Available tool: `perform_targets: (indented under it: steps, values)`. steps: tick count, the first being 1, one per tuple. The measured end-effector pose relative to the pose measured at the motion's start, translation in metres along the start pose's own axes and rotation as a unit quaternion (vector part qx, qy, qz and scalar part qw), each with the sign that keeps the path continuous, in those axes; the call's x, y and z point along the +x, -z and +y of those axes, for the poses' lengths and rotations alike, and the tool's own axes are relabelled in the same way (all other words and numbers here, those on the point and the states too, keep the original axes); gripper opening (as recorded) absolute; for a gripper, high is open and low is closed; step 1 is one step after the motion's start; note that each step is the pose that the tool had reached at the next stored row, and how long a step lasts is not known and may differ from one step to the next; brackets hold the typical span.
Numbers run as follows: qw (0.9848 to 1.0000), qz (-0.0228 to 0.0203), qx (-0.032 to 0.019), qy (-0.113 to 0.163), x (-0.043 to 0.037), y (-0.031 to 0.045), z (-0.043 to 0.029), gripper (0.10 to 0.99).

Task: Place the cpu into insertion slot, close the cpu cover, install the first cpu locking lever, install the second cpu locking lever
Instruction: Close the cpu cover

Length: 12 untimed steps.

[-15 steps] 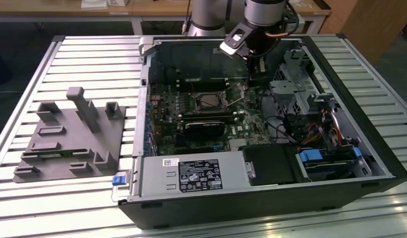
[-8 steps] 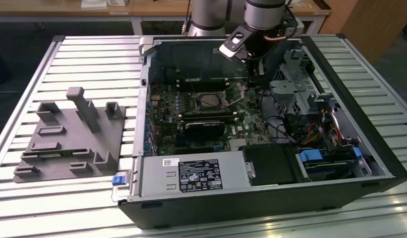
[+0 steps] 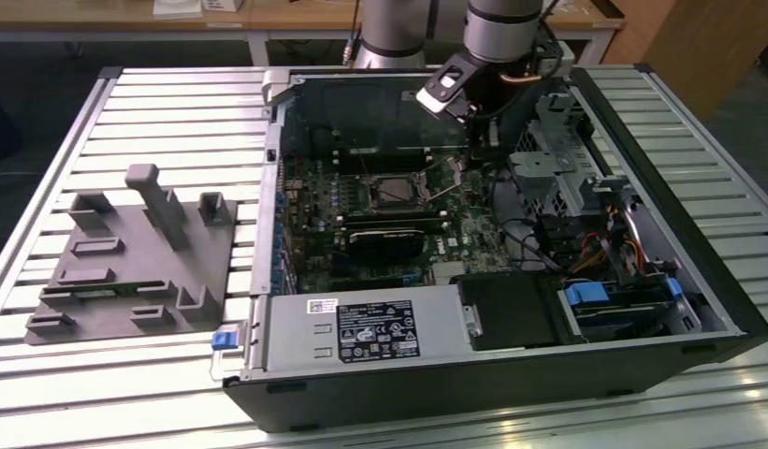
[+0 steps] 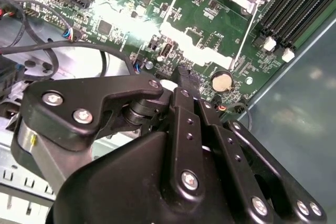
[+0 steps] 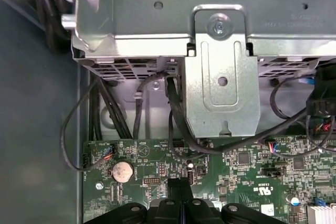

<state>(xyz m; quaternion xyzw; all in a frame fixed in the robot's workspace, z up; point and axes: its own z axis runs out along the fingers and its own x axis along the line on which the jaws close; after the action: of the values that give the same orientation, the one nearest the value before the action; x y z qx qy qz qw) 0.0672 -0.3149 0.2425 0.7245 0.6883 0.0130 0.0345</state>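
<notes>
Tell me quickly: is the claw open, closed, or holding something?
Claw: closed, nothing visibly held, tips over the motherboard.

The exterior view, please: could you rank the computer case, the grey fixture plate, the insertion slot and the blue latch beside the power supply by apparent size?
Largest to smallest:
computer case
grey fixture plate
insertion slot
blue latch
The gaps are plain, so nearness changes nothing.

Arm (image 3: 499,28) angled down, claw (image 4: 185,76) seemingly closed
</notes>
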Motion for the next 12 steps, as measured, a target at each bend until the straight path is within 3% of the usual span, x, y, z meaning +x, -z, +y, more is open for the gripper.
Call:
perform_targets:
  steps: [12]
  values:
    - [0.9998, -0.0011, 0.0187, -0.002, 0.0004, -0.013, -0.0002, 0.106]
